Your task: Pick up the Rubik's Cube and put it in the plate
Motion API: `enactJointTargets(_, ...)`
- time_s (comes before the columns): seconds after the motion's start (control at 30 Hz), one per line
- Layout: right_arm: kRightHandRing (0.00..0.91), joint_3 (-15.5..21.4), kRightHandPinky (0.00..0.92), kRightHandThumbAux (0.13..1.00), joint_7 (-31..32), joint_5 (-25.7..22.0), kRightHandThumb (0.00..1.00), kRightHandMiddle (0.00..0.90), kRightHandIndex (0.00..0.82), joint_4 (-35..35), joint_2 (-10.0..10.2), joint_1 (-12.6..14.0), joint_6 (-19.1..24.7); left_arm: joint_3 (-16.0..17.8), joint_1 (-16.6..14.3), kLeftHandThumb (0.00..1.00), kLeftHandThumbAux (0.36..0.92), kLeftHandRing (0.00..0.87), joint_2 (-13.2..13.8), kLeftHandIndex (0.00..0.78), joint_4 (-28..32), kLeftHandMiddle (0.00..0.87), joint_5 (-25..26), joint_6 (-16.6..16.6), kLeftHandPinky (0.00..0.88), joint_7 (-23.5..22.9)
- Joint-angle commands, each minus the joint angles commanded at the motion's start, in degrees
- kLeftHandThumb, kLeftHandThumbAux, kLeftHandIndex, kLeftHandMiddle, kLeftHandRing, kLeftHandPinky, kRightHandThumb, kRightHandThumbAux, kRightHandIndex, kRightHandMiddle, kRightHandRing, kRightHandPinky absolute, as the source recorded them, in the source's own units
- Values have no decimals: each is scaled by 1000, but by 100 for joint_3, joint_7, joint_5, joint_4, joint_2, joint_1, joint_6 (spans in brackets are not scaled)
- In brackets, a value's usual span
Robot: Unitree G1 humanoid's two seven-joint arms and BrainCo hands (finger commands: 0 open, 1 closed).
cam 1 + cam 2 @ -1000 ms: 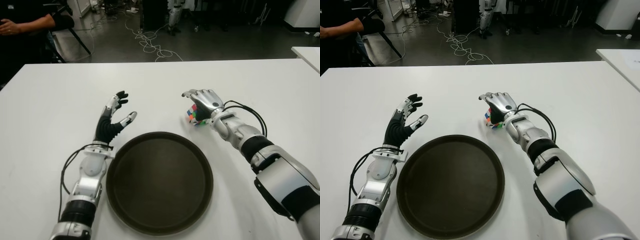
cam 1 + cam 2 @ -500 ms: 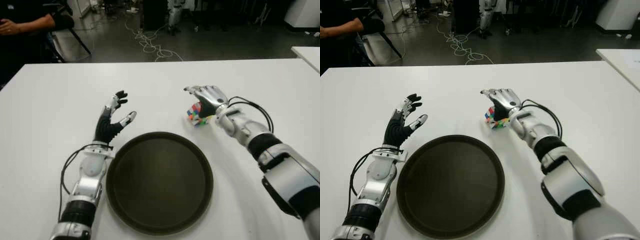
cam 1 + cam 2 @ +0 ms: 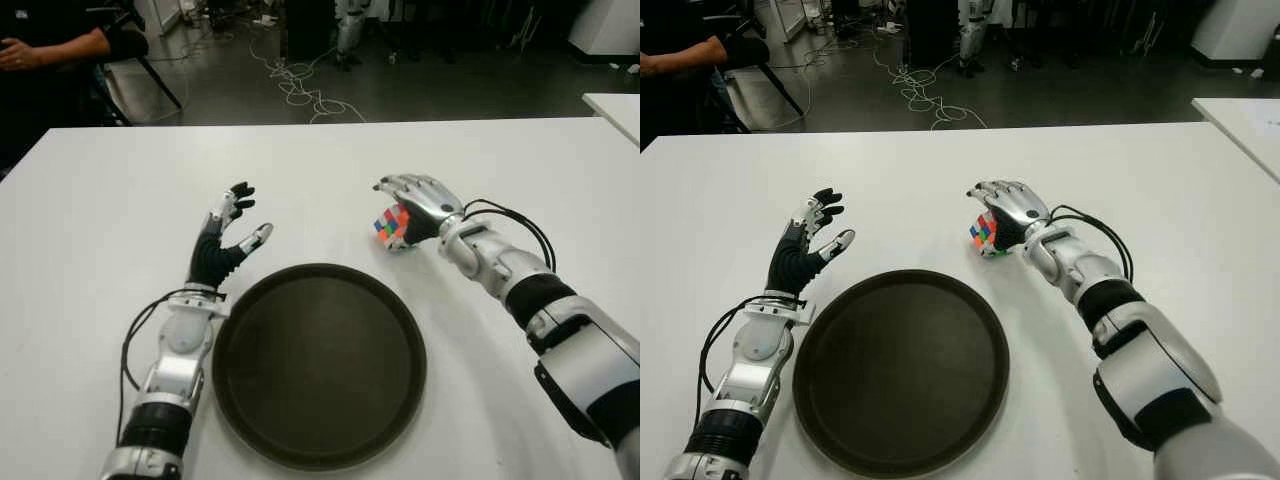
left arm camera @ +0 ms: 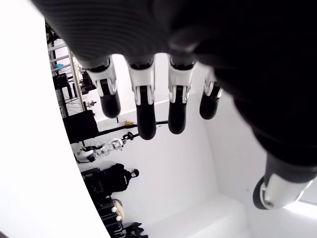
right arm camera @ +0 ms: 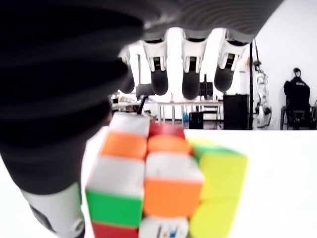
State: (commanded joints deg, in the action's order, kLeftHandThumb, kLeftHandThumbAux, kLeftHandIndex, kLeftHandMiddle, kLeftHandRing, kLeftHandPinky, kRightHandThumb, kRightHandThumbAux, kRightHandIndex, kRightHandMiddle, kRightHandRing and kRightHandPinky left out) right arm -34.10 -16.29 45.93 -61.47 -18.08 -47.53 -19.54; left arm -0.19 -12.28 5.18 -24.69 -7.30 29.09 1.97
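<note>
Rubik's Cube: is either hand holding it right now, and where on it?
The right hand cups over the Rubik's Cube, but a closed grasp cannot be told: in the wrist view its fingers look extended above the cube. The left hand holds nothing.

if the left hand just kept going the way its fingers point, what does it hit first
Probably nothing on the table: the left hand, open and empty beside the plate, points up and away over bare white table. The Rubik's Cube, under the right hand, lies well off that line.

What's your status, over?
Right robot hand cupped over Rubik's Cube, beyond plate; firm grasp unconfirmed. Left robot hand open, left of plate. Nothing between cube and plate.
</note>
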Motion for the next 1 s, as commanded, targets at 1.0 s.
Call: enactJointTargets(1.0, 102, -33, 90, 791, 136, 73, 0, 100, 79, 12, -84, 100, -180, 18, 0, 80, 579, 160, -31, 90, 12, 166, 60, -15, 111, -7)
